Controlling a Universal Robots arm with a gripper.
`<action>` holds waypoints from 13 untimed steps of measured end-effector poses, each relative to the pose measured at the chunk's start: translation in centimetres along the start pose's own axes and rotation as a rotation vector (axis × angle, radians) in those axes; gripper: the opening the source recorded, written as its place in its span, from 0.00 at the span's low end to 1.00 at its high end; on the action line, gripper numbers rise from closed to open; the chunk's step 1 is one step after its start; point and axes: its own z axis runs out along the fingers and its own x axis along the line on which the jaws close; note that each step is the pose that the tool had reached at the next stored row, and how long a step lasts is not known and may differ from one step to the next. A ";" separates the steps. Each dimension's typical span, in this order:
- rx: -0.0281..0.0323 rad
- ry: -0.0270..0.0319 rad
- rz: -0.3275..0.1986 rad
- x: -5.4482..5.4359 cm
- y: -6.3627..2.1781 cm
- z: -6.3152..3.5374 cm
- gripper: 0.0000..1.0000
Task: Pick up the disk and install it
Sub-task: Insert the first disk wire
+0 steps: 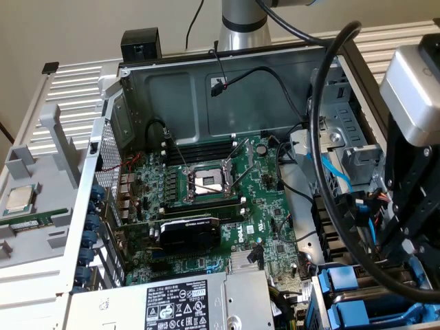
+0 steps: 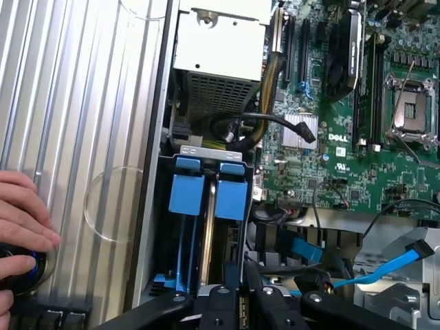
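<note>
The disk (image 2: 230, 199) stands edge-on in the drive bay, its blue plastic carrier showing, on the motherboard side of a second blue carrier (image 2: 186, 194). My gripper (image 2: 242, 304) hangs just over the near end of the disk's slot with its black fingers (image 2: 221, 302) close together, shut. Whether the fingers pinch the carrier's end or only hover by it I cannot tell. In the exterior view the gripper (image 1: 411, 242) reaches down at the exterior view's right, above the blue carriers (image 1: 342, 283) in the case's corner.
The open computer case (image 1: 137, 89) holds a green motherboard (image 1: 261, 206), an open processor socket (image 1: 206, 181), a black graphics card (image 1: 189, 234) and a power supply (image 1: 179, 302). Blue data cables (image 2: 405, 261) and black wires lie beside the bay. A person's hand (image 2: 20, 220) rests on a control knob.
</note>
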 end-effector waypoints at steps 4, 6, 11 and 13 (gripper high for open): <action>0.0041 -0.0071 0.032 0.0 0.03 0.01 0.16; 0.0063 -0.0108 0.050 0.0 0.07 0.02 0.16; 0.0095 -0.0171 0.075 0.0 0.28 0.06 0.16; 0.0104 -0.0186 0.081 0.0 0.39 0.08 0.16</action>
